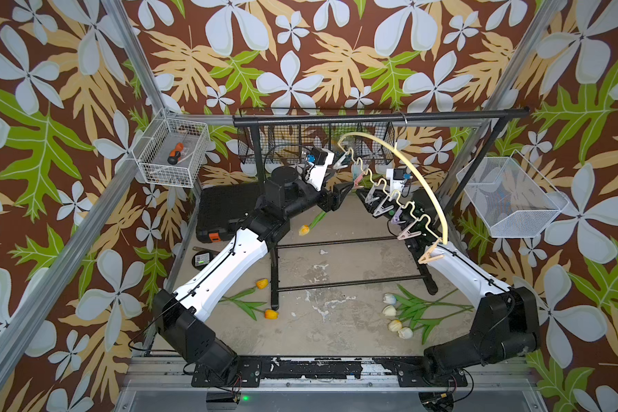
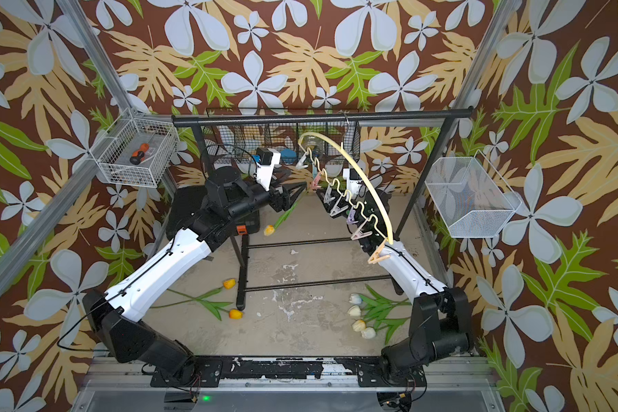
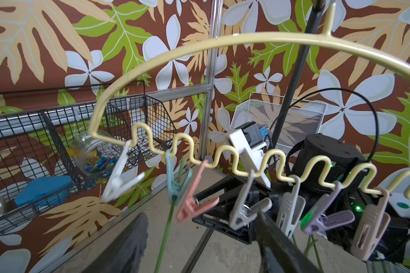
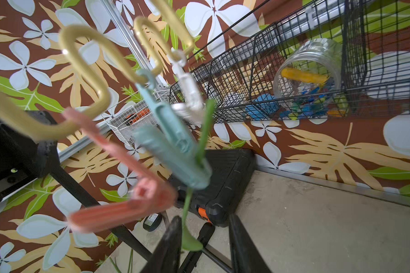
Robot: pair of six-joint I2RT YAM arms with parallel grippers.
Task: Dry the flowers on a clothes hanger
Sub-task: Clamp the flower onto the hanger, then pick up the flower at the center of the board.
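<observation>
Tulip stem (image 3: 167,224) hangs from teal clothespin (image 3: 178,184) on clothes hanger (image 3: 223,41); I see left gripper (image 3: 201,216) wide, right gripper (image 4: 204,217) narrowly parted, both empty.

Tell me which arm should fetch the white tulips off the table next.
Right. The white tulips lie on its side of the table, near its base, and the right gripper is open. The orange ones sit on the left arm's side.

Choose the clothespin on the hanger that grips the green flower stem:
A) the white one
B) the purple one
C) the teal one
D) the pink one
C: in the left wrist view the green stem runs through the closed tip of the teal clothespin and hangs down below it.
</observation>
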